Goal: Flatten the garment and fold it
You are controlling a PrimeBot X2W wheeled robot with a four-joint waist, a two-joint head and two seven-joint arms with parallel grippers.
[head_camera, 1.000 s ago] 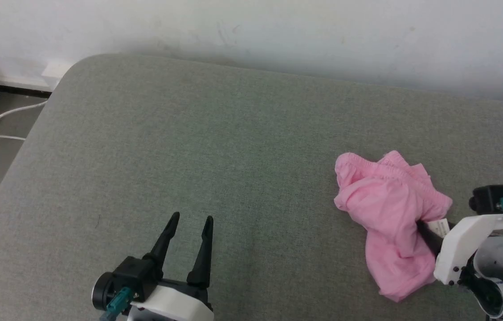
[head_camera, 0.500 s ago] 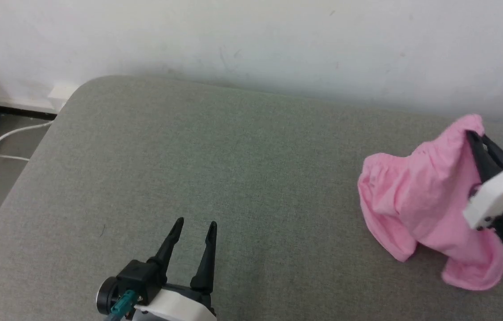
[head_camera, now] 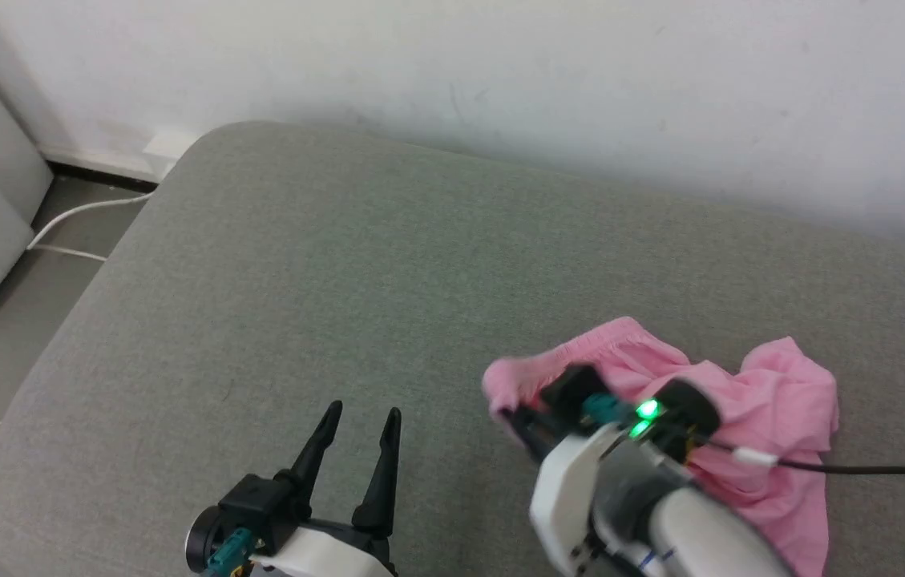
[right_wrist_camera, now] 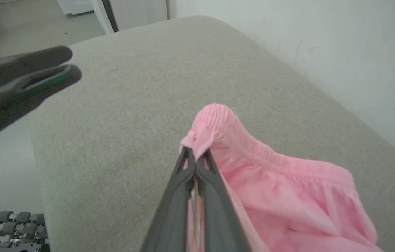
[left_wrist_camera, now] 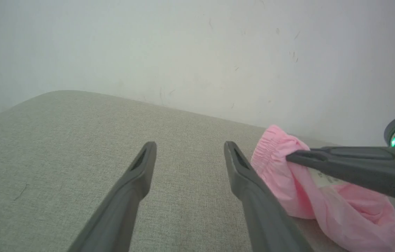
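Pink shorts (head_camera: 781, 393) lie crumpled on the grey cushion (head_camera: 340, 280), their waistband (right_wrist_camera: 253, 147) clamped in the right gripper (right_wrist_camera: 194, 153), jaws closed; the left gripper (head_camera: 364, 410) hovers, jaws open and empty.

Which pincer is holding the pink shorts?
The right pincer: it is shut on the pink shorts at the gathered waistband. The left pincer stands open, holding nothing.

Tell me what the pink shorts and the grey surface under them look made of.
The shorts look like thin, soft, cotton-type cloth with a matte finish: they lie in limp folds, with a gathered waistband. The surface looks like matte grey-green upholstery fabric, with a fine visible weave and rounded, padded-looking corners.
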